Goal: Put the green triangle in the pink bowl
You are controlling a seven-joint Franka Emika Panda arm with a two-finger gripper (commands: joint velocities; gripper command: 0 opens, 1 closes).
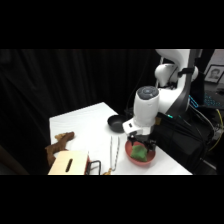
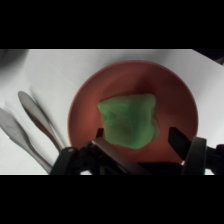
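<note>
Gripper [image 2: 136, 142] is hovering directly over the pink bowl [image 2: 175, 90], fingers spread either side of the green triangle [image 2: 129, 121], not pinching it. Triangle is lying inside the bowl. Metal tongs [image 2: 35, 117] beside the bowl. Triangle judged light, soft; best pinched across flat sides

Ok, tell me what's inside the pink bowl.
The green triangle sits inside the pink bowl, roughly at its middle. The gripper hangs right above it and covers the bowl's near rim in the wrist view; nothing else shows inside.
</note>
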